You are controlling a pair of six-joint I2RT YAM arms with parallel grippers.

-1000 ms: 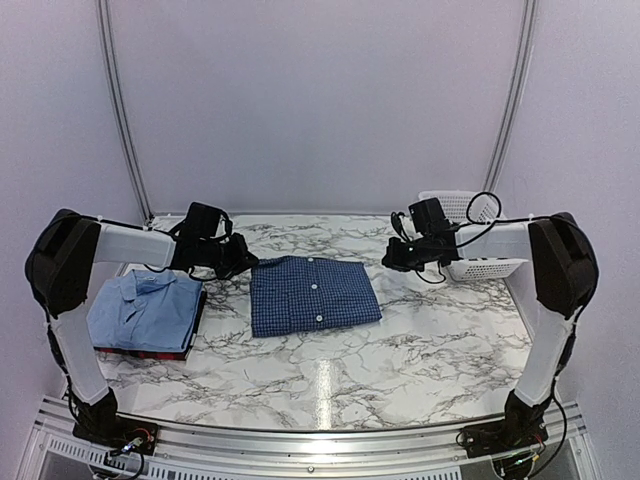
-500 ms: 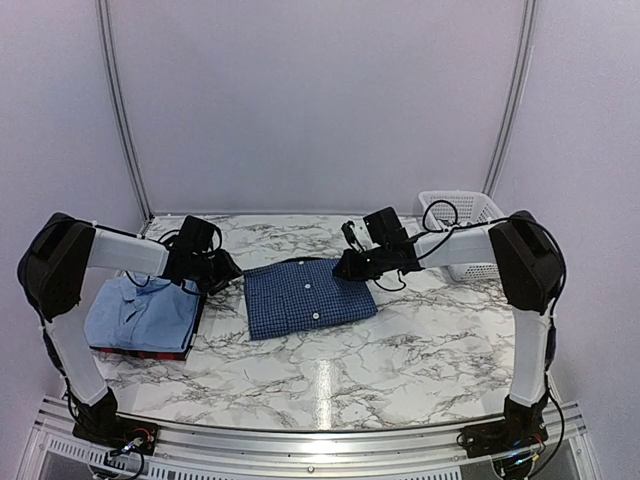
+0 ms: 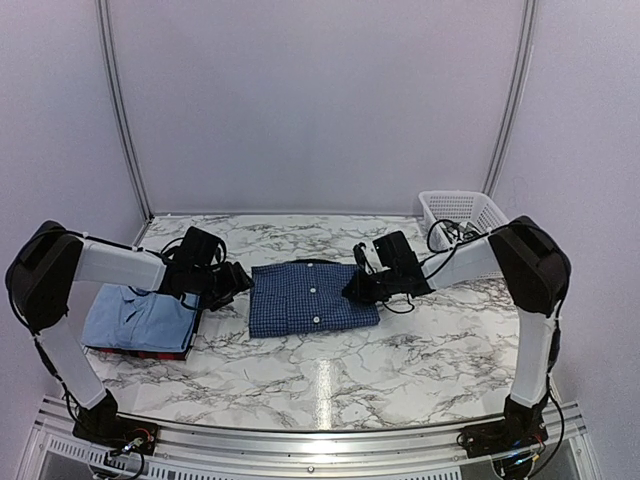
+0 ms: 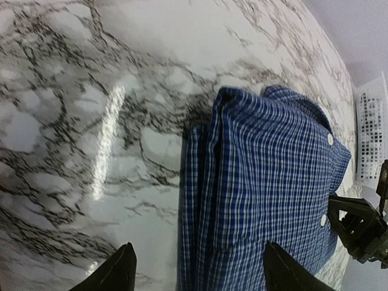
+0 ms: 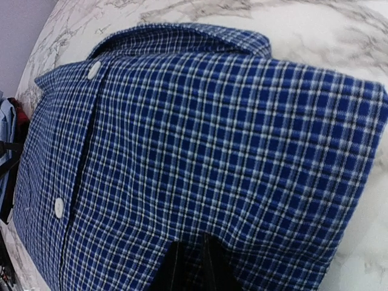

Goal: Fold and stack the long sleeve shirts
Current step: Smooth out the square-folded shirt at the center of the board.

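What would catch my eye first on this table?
A folded navy checked shirt lies in the middle of the marble table, the left gripper wide open at its left edge and the right gripper at its right. A light blue shirt lies folded at the left; a white basket stands far right.

Glossy marble-look table (image 3: 400, 350), matt checked cloth shirt (image 3: 312, 297), white plastic basket (image 3: 460, 208)

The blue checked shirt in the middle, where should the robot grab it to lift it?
The shirt lies flat, folded square, layers stacked at its sides. So probably grip both side edges: left gripper from the left, right gripper from the right, both low along the table.
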